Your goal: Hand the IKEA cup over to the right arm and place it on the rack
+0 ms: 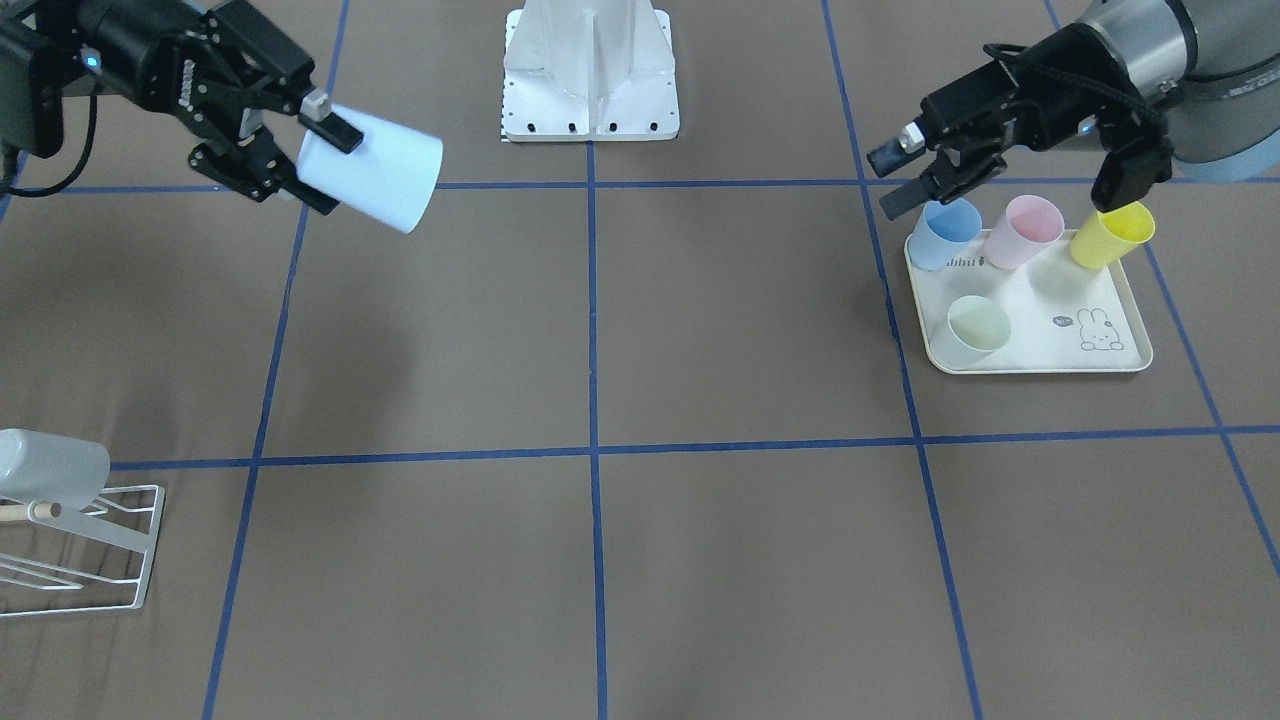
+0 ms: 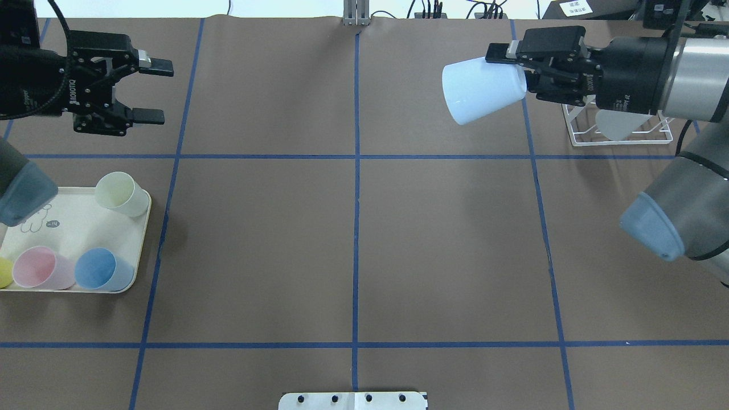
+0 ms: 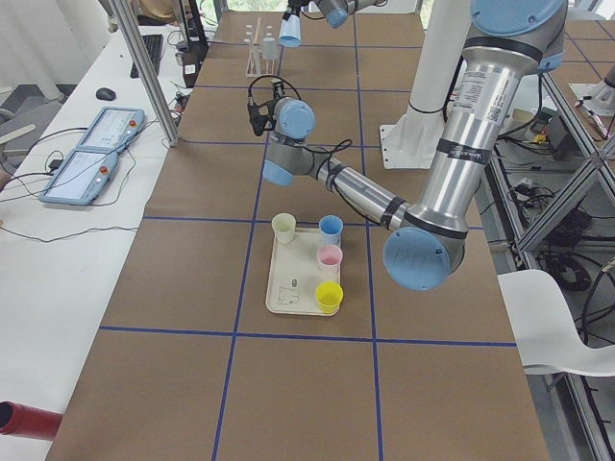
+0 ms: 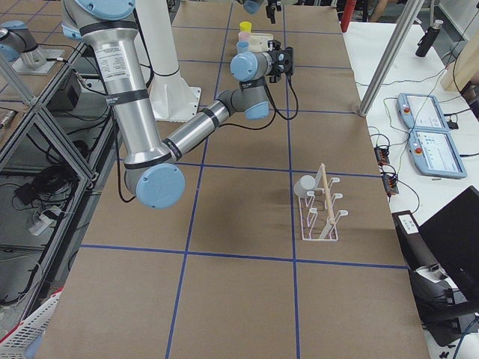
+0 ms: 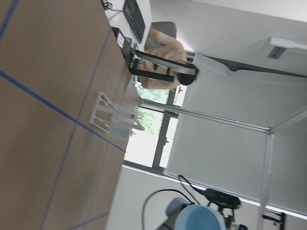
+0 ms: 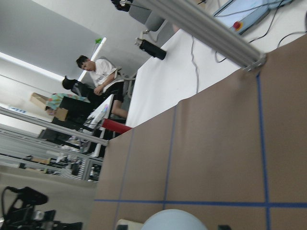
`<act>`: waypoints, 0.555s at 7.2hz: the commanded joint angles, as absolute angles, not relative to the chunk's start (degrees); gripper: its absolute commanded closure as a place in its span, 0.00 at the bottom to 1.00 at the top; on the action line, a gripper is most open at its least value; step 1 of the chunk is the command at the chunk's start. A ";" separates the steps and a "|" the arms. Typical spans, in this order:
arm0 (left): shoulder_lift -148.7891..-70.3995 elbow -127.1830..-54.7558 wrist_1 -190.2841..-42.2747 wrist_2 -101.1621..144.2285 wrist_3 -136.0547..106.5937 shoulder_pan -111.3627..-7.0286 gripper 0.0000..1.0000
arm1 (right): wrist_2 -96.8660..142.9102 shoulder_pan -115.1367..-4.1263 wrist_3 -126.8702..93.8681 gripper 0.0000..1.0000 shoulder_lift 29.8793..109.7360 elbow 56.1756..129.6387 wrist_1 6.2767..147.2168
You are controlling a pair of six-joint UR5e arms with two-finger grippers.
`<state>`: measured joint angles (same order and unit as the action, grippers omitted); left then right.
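Where the tray (image 2: pixel 74 228) lies by the table's left edge, four coloured cups (image 2: pixel 105 267) are noted on it. Raised near it, the left gripper (image 2: pixel 159 92) is spread wide, empty. Farther right, the pale IKEA cup (image 2: pixel 478 94) is clamped at its base by the right gripper (image 1: pixel 325 165), tipped sideways, apart from the rack (image 4: pixel 320 213) at the far right corner. A clash with the grey cup (image 1: pixel 50 468) hung there is judged possible.

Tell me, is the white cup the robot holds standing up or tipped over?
Tipped over. The right gripper holds the white cup on its side in the air, its mouth pointing sideways, not up.
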<state>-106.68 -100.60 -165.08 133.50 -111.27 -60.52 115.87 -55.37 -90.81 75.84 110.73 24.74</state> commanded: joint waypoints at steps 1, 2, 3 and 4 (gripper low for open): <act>-106.61 -100.80 -147.66 138.68 -93.78 -65.47 0.00 | 128.23 -66.82 -71.31 0.76 77.08 110.48 42.53; -106.44 -100.98 -142.17 138.69 -88.12 -65.83 0.00 | 132.67 -71.84 -60.58 0.76 76.91 110.39 51.59; -106.44 -100.99 -137.25 138.69 -83.28 -66.00 0.00 | 133.24 -74.59 -49.77 0.76 77.17 110.04 59.77; -106.35 -101.07 -133.63 138.60 -79.84 -66.61 0.00 | 133.33 -77.32 -37.39 0.76 77.34 108.73 67.16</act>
